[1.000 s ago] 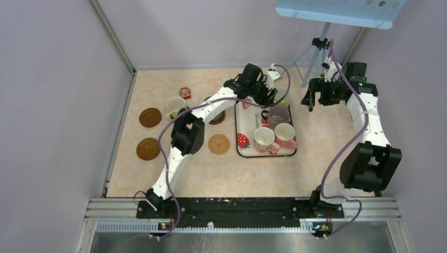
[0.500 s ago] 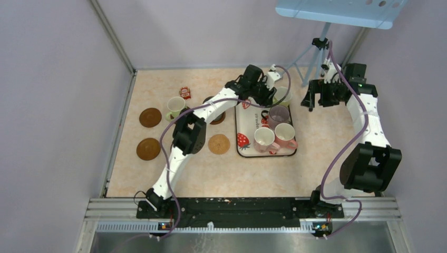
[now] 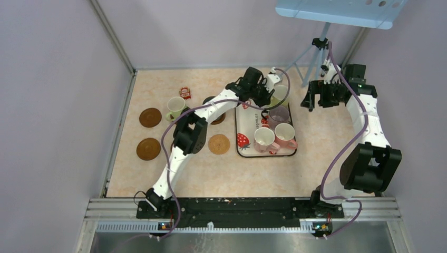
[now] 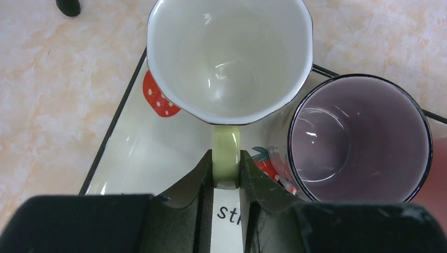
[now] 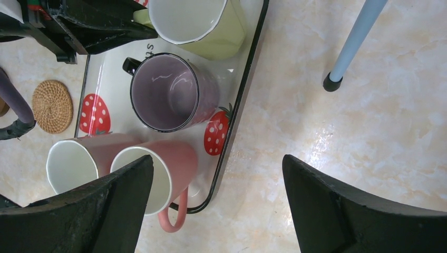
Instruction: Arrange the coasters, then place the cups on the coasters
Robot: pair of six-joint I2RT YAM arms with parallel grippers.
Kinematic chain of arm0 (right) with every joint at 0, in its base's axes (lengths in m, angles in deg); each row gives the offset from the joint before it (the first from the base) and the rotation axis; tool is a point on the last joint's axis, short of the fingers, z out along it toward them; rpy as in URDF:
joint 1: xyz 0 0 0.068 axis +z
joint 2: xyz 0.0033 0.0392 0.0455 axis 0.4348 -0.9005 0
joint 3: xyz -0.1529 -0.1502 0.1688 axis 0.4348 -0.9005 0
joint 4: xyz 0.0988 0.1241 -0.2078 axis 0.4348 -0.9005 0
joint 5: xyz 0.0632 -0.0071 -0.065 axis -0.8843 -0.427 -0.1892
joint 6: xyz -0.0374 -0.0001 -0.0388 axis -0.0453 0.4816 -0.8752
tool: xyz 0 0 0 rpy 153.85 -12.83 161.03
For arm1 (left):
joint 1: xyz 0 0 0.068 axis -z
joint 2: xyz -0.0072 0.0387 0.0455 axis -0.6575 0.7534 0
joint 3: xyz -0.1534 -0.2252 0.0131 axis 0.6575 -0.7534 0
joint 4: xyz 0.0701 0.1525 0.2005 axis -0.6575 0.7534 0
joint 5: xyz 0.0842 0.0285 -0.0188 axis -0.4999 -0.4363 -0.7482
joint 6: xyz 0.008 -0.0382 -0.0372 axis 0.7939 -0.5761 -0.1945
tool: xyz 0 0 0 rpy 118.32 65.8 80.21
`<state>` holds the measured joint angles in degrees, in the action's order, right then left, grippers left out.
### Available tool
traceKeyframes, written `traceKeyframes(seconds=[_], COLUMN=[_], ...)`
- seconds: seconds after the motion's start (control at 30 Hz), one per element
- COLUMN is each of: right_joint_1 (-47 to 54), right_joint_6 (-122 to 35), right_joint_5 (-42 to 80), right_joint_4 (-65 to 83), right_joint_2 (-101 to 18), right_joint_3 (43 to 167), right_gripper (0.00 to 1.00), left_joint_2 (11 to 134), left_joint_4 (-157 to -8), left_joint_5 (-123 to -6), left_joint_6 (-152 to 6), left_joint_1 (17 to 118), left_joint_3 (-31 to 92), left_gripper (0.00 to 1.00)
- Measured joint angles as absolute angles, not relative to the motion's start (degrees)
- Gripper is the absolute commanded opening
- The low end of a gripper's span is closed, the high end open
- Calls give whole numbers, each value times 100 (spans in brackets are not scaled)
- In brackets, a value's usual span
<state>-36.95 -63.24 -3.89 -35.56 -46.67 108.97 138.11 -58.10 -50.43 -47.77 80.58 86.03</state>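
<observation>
Far dark coaster [image 3: 150, 117]: lies bare near the left edge of the worktop [image 3: 316, 158], same spot as a second ago.
Near dark coaster [image 3: 148, 149]: bare too, just nearer along that left edge, unmoved.
Left yellow-green mug [image 3: 175, 106]: stands just right of the far dark coaster. From above I cannot tell whether a coaster lies under it.
Tan coaster [image 3: 219, 144]: bare, just left of the tray, unmoved.
Left claw [image 4: 226, 163]: this is the change. Its fingers stood apart a second ago and are now clamped on the handle [image 4: 226, 142], one finger pressed to each side.
Gripped yellow-green mug [image 4: 229, 58]: at the tray's far right corner, toward the middle of the worktop's far edge. Whether its base has left the tray I cannot tell.
Tray [image 3: 246, 126]: mid-worktop, unmoved, with the purple mug [image 3: 278, 114], cream mug [image 3: 263, 139] and pink mug [image 3: 286, 135] waiting on it. The purple one sits just beside the gripped mug.
Right claw [image 5: 217, 158]: fingers wide apart, holding nothing, hanging just right of the tray as before.
Meaning: the grasp looks made. The likely next step is a lift clear of the purple mug, then a carry left to a bare coaster. A handle-only hold may let the mug tilt.
</observation>
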Motion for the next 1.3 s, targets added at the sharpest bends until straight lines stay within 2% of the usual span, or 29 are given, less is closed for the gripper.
traceKeyframes(seconds=[0.27, 0.57, 0.87, 1.3], right_joint_1=[-3695, -3695, -3695, -3695], right_joint_6=[-6320, -6316, -6267, -6259], right_joint_5=[-396, -437, -448, -455], right_joint_4=[-3541, -3462, -3375, -3340], right_joint_2=[-4667, -4667, -4667, -4667], right_joint_3=[10897, 10884, 10759, 10748], right_gripper=[90, 90, 90, 90], left_joint_2=[13193, 12216, 11635, 11912], left_joint_4=[-6098, -6127, -6074, -5766], left_joint_5=[-5192, -5360, -5566, -5596], left_joint_6=[-4657, -4416, -4217, -4217], left_joint_1=[7968, 7749, 7754, 7754], left_joint_3=[7585, 6247, 5500, 5998], left_gripper=[14, 14, 24, 38])
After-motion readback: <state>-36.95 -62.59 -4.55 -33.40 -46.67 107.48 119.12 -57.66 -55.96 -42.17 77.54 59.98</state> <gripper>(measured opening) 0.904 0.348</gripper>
